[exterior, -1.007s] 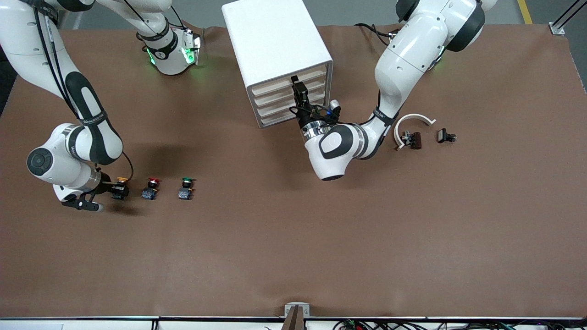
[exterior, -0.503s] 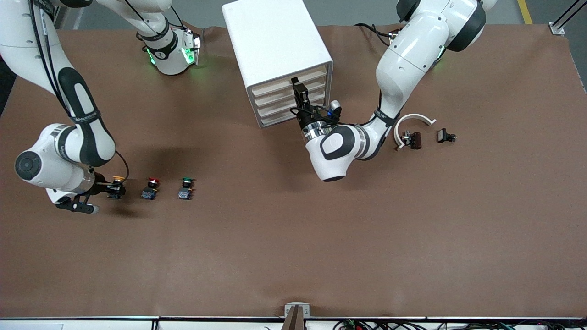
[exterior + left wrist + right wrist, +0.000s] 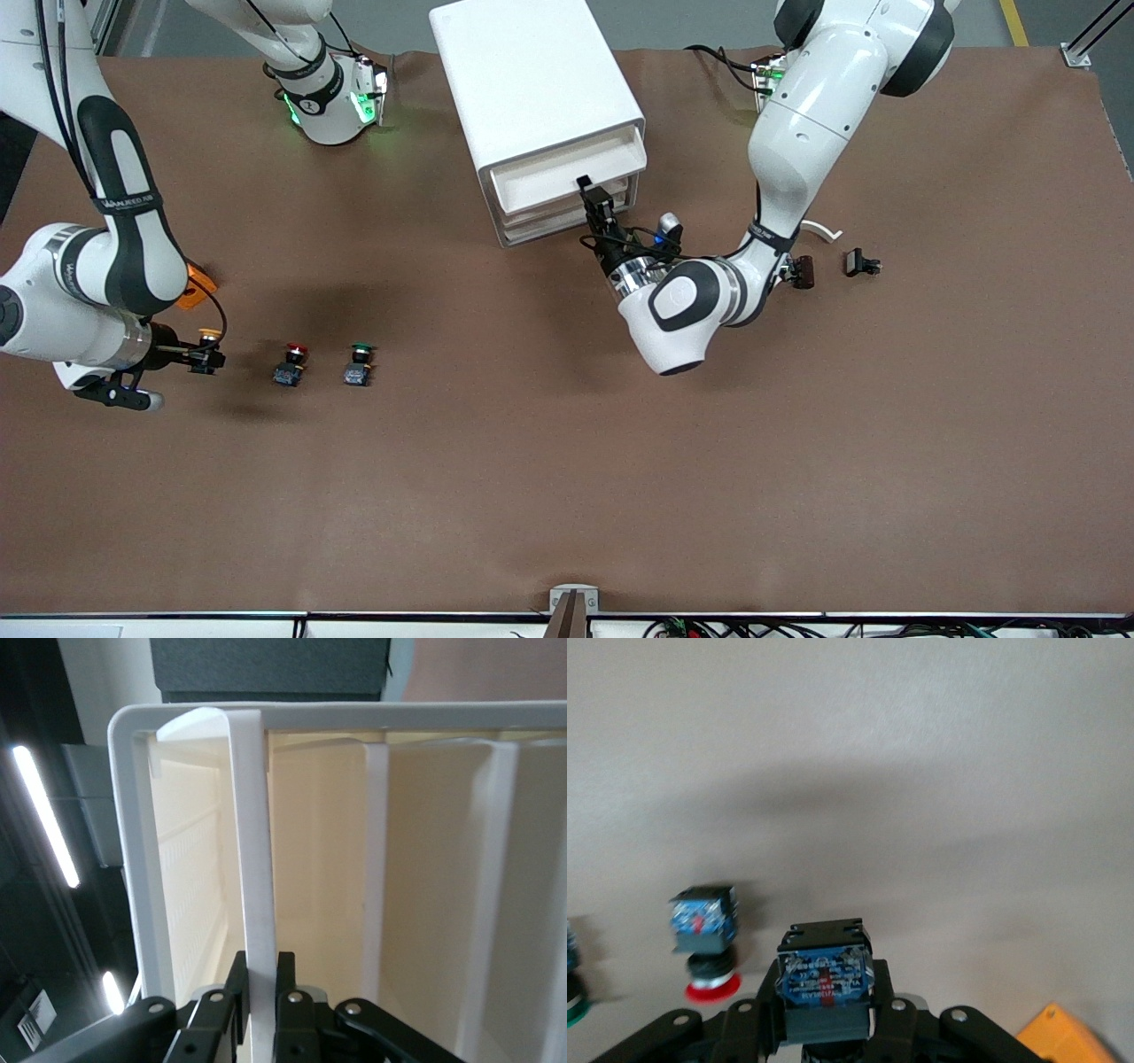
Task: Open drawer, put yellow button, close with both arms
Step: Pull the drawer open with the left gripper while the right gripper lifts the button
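The clearest lettering that can be made out is a white band of text on the black ring of the right arm (image 3: 115, 204), at the upper left of the front view; it seems to carry the maker's name, though the letters are too small to spell out with certainty. Nothing legible shows on the cabinet (image 3: 532, 80) or in either wrist view.

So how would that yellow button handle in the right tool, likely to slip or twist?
The yellow button looks small and rigid, so probably light. The right tool is shut on its blocky base, whose flat sides should resist twisting. On the table its twin, the red button, lies on its side.
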`<state>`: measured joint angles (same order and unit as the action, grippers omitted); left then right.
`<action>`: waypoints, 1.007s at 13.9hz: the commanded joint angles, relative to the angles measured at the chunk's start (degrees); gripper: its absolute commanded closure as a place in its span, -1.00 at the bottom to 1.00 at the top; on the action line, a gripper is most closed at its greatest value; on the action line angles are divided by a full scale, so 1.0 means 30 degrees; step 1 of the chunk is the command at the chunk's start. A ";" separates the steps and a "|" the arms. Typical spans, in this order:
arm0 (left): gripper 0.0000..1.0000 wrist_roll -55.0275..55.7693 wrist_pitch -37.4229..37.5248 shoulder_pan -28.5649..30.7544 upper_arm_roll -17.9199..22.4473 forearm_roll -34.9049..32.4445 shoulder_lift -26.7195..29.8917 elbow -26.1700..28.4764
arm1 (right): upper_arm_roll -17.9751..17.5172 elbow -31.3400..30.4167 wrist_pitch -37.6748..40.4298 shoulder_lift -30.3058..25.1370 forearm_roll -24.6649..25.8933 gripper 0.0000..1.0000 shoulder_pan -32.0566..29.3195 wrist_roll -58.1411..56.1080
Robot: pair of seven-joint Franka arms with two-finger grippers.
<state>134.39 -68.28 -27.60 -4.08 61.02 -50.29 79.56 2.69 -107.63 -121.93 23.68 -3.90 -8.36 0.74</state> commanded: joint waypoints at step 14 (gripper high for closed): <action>0.69 -0.2374 -0.3256 0.1348 0.2443 -0.0038 -0.0112 -0.1675 | -0.0193 0.0923 0.8124 -0.6401 -0.2215 1.00 0.8782 2.1707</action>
<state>130.14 -74.69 -22.85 1.88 61.58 -50.14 75.12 1.46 -106.65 -98.70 5.03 -9.31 13.88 57.26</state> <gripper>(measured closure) 0.855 0.590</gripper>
